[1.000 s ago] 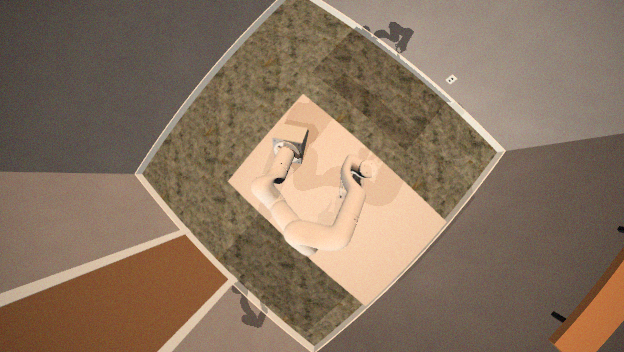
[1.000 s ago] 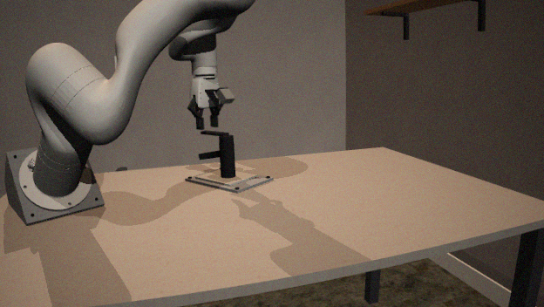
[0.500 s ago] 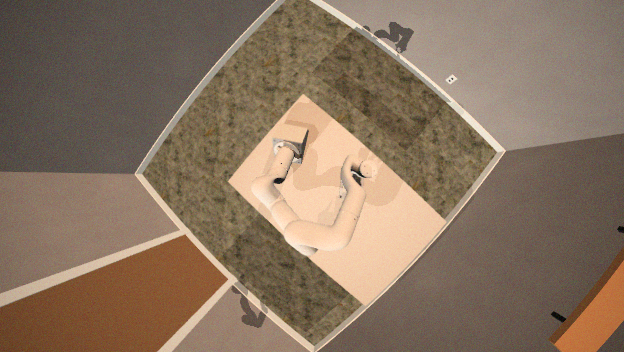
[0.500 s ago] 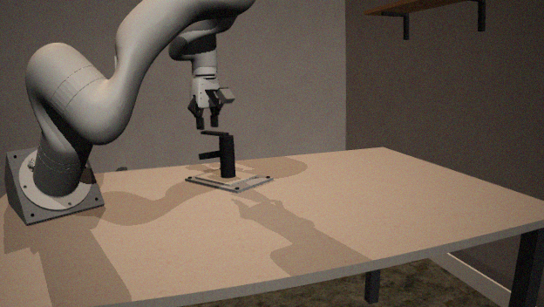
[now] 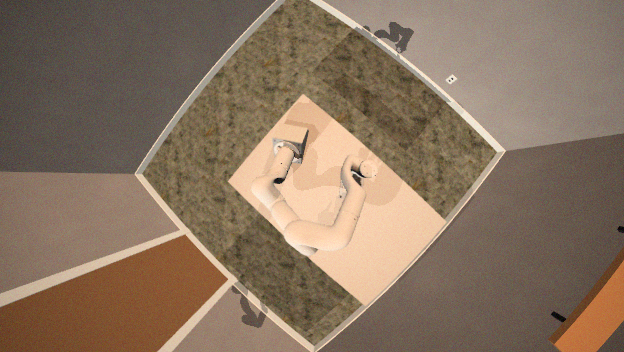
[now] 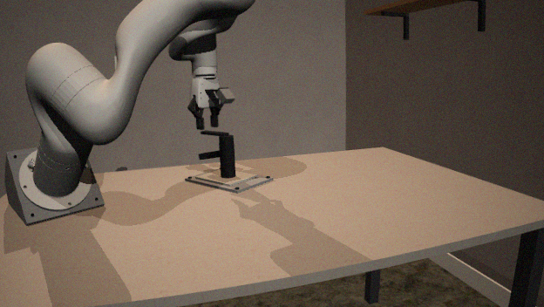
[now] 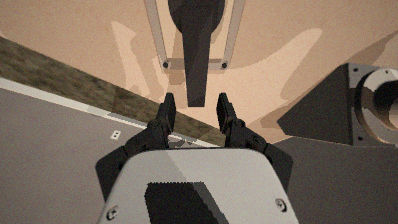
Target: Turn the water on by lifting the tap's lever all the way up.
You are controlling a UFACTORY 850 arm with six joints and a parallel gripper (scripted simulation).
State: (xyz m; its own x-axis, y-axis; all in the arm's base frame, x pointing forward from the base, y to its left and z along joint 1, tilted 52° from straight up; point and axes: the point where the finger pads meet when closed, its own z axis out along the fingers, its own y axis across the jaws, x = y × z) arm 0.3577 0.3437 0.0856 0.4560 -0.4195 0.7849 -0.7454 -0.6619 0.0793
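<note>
- The gripper (image 6: pixel 207 123) hangs just above the free end of the tap's lever (image 6: pixel 214 133), pointing straight down, not touching it as far as I can see.
- Fingers are spread partway with nothing between them; from the wrist view the lever (image 7: pixel 195 65) tip sits in line with the gap.
- The lever looks level, sticking out from the top of the dark tap body (image 6: pixel 227 156), with a short spout (image 6: pixel 209 154) lower down.
- The tap stands on a grey mounting plate (image 6: pixel 253 181) on the table (image 6: pixel 392 196), not far from the arm's base (image 6: pixel 26 215).
- Only other stuff around: a wall shelf (image 6: pixel 418 6) up in the far corner, well away. Nothing sits between gripper and lever.
</note>
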